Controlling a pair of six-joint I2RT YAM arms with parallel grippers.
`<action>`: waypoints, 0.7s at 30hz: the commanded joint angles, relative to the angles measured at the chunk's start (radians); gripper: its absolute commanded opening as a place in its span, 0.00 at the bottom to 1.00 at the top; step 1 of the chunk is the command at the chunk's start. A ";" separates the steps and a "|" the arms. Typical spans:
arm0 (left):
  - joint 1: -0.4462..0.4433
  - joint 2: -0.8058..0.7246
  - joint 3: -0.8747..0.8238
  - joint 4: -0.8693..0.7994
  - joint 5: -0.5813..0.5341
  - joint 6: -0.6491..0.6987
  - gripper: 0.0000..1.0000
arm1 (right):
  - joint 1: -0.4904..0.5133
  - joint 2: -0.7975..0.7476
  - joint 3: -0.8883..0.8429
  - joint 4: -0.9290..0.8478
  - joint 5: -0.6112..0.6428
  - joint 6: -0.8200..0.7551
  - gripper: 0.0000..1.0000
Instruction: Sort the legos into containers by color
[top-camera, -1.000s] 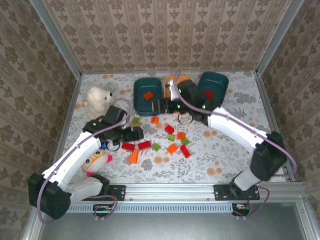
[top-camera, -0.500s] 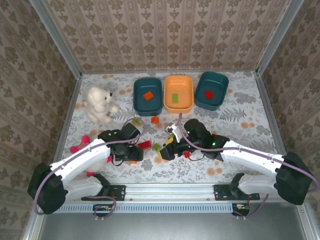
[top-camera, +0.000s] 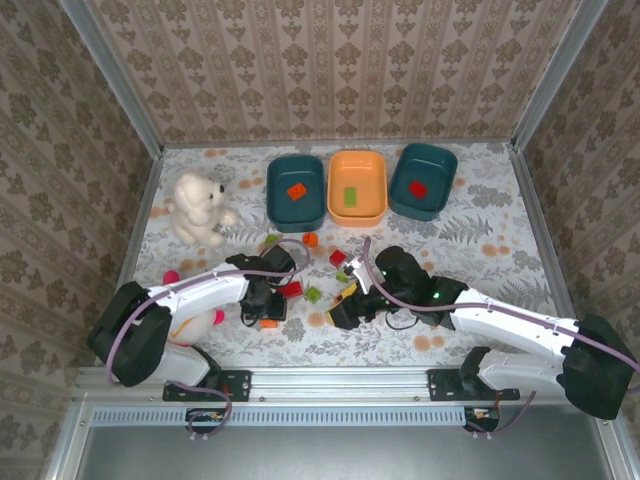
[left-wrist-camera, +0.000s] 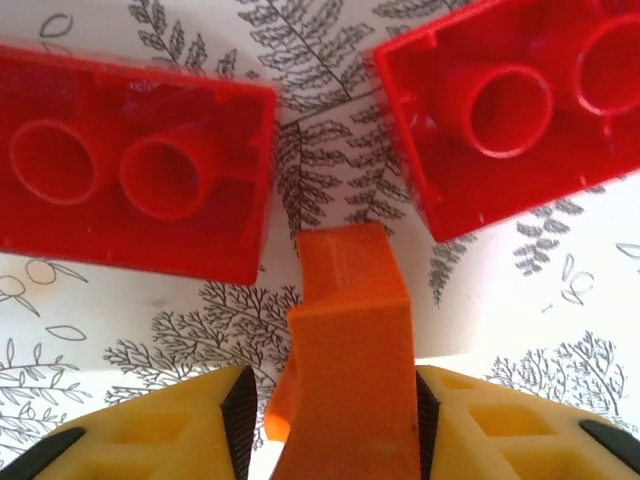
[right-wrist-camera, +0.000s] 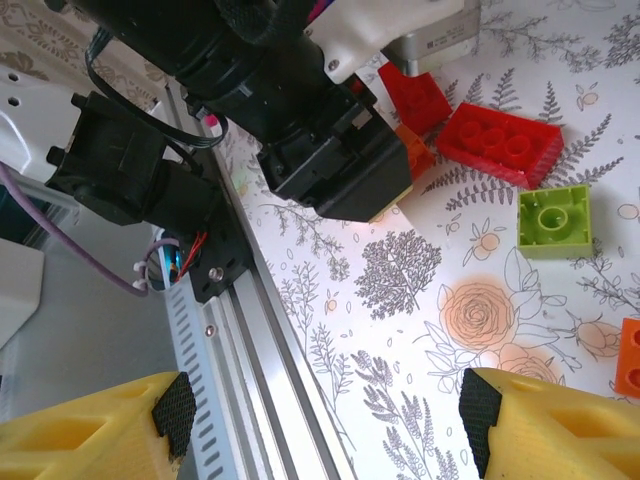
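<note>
My left gripper (left-wrist-camera: 330, 410) is closing on an orange lego (left-wrist-camera: 350, 330), the black pads on either side of it, low over the floral cloth. Two red legos (left-wrist-camera: 130, 180) (left-wrist-camera: 510, 110) lie studs-down just beyond it. In the top view this gripper (top-camera: 266, 303) sits left of centre. My right gripper (top-camera: 342, 314) (right-wrist-camera: 325, 415) hovers open near the front rail, with nothing between its fingers. Loose green (top-camera: 313, 294), red (top-camera: 338, 258) and orange (top-camera: 310, 239) legos lie between the arms. At the back stand the containers: teal (top-camera: 275, 205), orange (top-camera: 375, 200) and teal (top-camera: 440, 165), each holding one lego.
A white plush bear (top-camera: 200, 208) sits at the back left and another plush (top-camera: 190, 322) lies under my left arm. The aluminium front rail (right-wrist-camera: 250, 340) runs close below my right gripper. A green lego (right-wrist-camera: 553, 220) and a red one (right-wrist-camera: 495, 145) lie beside the left gripper's body.
My left gripper came down over the orange lego and is closing on it. My right arm swung back from the bins to the front of the table, staying open.
</note>
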 joint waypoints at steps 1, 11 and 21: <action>-0.007 0.017 0.009 0.005 -0.041 0.015 0.34 | 0.002 -0.019 -0.002 -0.019 0.037 0.002 0.73; -0.011 -0.133 0.122 -0.147 -0.113 -0.015 0.23 | -0.004 -0.040 0.084 -0.054 0.155 -0.018 0.73; 0.206 0.090 0.556 -0.104 0.030 0.139 0.22 | -0.098 0.076 0.260 0.029 0.512 0.054 0.74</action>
